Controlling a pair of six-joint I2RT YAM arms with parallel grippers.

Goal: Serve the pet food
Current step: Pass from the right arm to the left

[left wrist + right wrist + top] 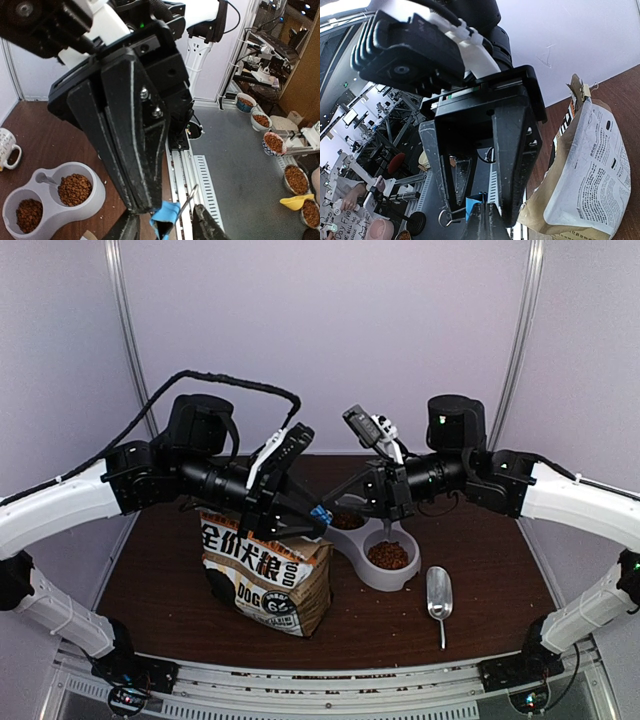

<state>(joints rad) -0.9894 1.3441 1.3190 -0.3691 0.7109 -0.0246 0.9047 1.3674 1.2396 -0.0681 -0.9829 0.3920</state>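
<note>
The pet food (388,555) sits in the grey bowl (385,584). It is tiny, light and loose, so I would lift it with the scoop (439,592), held by its handle. My left claw (166,231) is spread around a blue clip (164,214). My right claw (482,222) is pinched closed.

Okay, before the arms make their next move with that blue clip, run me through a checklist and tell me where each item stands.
1. The right gripper is shut on the blue clip: ok.
2. The left gripper grips the clip: not ok, its jaws stand apart on either side of it.
3. The bag is upright with its top unclipped: ok.
4. There is pet food in both compartments of the bowl: ok.
5. The scoop lies free on the table, right of the bowl: ok.
6. Food left inside the bag: cannot tell.
</note>
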